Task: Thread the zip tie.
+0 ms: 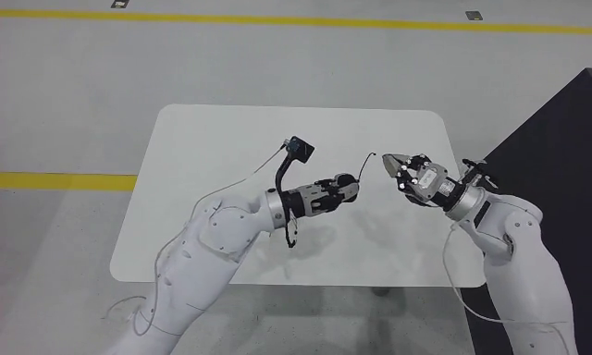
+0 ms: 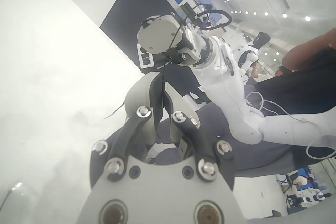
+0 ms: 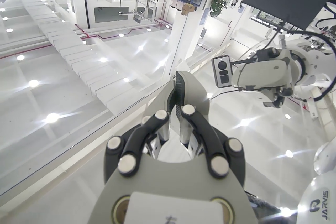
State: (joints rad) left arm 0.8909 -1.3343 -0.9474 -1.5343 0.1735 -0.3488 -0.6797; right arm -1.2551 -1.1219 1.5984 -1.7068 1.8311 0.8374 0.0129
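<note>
A thin black zip tie (image 1: 368,166) is pinched in my left gripper (image 1: 356,186), which is shut on it above the middle of the white table (image 1: 231,152). In the left wrist view the strap (image 2: 164,70) rises from between the closed fingertips, and a short tail (image 2: 113,112) sticks out on the table side. The strap's free end curves toward my right gripper (image 1: 389,161), which hovers just to the right of it, a small gap away. My right gripper (image 3: 175,83) is shut, with nothing seen between its pads. It faces the left gripper (image 3: 258,76).
A dark panel (image 1: 546,142) stands along the table's right edge, beside the right arm. A black cable (image 1: 280,175) with a small black box (image 1: 300,149) arcs over the left wrist. A yellow floor line (image 1: 277,20) runs beyond the table.
</note>
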